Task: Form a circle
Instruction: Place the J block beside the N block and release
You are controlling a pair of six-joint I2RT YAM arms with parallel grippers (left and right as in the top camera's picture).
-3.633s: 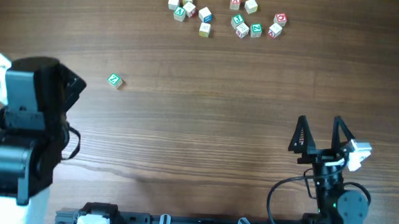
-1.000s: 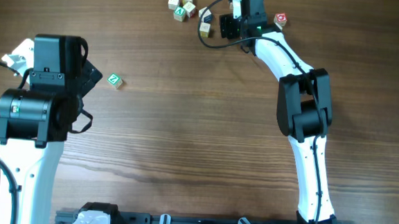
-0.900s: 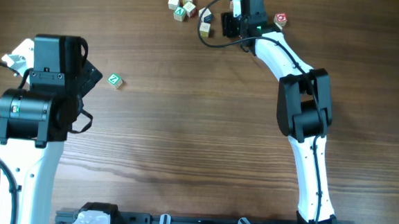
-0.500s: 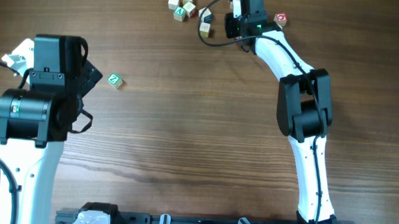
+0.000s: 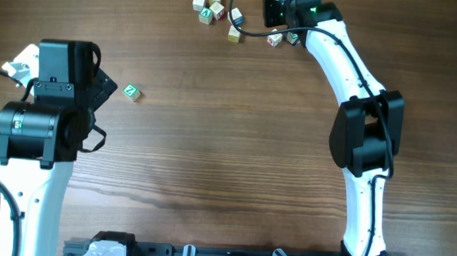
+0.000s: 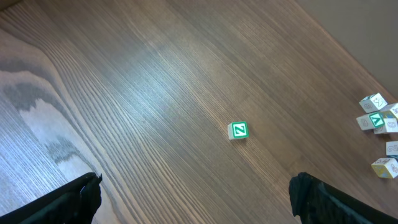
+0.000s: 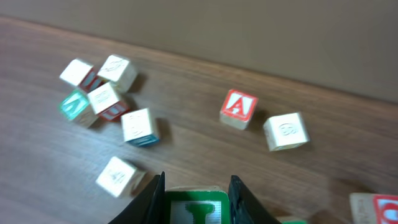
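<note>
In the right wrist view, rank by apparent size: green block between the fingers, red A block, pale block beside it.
1. Largest: the green block, though nearest the camera.
2. The red A block and pale block look about alike; I won't rank them.

Green-faced letter cube, clamped, upright

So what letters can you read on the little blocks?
"A", red: on the red-faced block.
"Z", green: on the lone block; maybe a sideways N.
Green letter on the green block in the right gripper: cut off, unreadable.
Other blocks: mostly too blurred.
</note>
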